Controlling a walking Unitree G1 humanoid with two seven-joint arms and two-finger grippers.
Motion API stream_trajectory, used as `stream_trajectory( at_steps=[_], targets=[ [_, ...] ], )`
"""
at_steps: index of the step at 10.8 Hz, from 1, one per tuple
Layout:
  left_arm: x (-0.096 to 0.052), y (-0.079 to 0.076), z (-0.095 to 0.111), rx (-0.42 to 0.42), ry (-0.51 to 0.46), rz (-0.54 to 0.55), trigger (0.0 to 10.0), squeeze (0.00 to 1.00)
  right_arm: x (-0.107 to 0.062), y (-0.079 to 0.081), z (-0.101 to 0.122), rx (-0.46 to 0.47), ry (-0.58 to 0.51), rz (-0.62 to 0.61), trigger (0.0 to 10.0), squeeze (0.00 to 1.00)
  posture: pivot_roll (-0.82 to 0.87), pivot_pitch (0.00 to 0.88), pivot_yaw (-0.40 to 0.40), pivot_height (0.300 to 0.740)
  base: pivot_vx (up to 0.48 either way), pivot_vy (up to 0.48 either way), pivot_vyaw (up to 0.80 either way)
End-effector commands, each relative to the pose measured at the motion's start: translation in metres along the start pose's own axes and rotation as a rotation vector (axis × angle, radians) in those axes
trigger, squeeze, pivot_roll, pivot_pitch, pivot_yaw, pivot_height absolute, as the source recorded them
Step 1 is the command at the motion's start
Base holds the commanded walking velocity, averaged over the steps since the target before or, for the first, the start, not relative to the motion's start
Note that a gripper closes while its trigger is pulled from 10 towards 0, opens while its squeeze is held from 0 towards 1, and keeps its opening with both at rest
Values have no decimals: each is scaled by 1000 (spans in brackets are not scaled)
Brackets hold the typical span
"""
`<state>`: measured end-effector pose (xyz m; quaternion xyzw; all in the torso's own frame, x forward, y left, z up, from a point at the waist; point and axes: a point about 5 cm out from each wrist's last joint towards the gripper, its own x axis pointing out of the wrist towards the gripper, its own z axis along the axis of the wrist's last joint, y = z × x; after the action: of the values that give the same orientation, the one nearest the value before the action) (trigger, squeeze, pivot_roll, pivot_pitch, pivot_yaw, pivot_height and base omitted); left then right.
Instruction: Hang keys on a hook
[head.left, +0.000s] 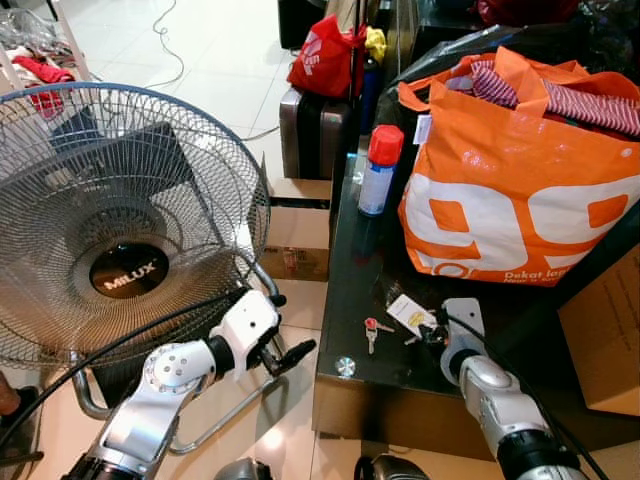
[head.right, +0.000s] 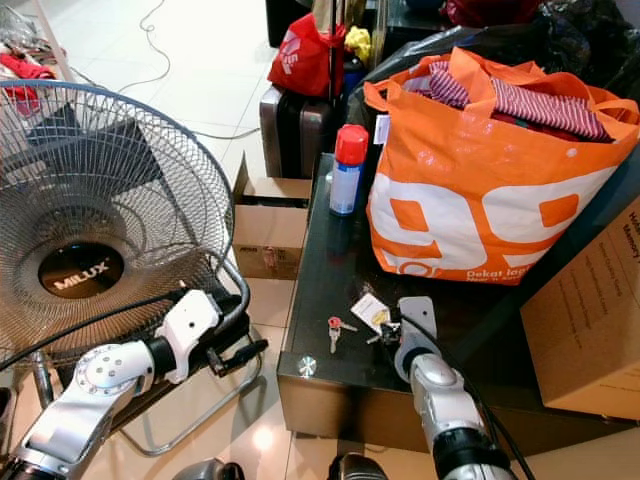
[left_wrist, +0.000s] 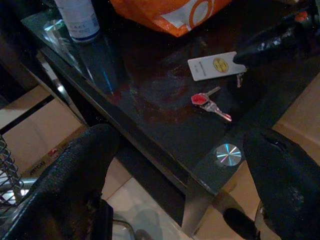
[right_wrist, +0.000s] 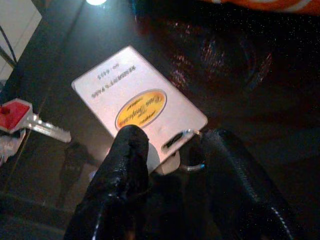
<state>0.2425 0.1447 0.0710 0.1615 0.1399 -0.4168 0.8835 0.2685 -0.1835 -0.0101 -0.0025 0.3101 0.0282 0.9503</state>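
Reaching over the dark glass table (head.left: 345, 300), we have our right gripper (right_wrist: 172, 150) down at the white key tag (right_wrist: 135, 102); its black fingers (right_wrist: 125, 165) straddle the tag's slotted end and ring, slightly parted, not yet clenched on it. A red-headed key (head.left: 371, 328) lies on the glass just beside the tag. Our left gripper (head.left: 285, 352) hangs off the table's edge, in front of the fan (head.left: 110, 220), spread wide and holding nothing. Farther back stand an orange bag (head.left: 510, 190) and a spray can (head.left: 379, 170).

Bright head views, dim wrist views, glare
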Motion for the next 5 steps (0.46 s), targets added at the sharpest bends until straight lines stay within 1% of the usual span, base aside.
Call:
stream_trajectory(
  at_steps=[1,3,4,5],
  targets=[
    [-2,-1,1,8,4,-13,10000,0,0,-5,0,28,-6,-15,10000,1000,-90,110,10,740,0,0,0],
    [-3,-1,2,10,8,-19,10000,0,3,-12,1,56,0,-65,10000,1000,-88,123,16,740,0,0,0],
    [-3,-1,2,11,9,-22,10000,0,4,-15,1,64,7,-77,10000,0,-87,126,17,740,0,0,0],
    [-3,-1,2,11,11,-25,10000,0,4,-17,-1,88,33,-83,10000,0,-89,127,17,740,0,0,0]
  ],
)
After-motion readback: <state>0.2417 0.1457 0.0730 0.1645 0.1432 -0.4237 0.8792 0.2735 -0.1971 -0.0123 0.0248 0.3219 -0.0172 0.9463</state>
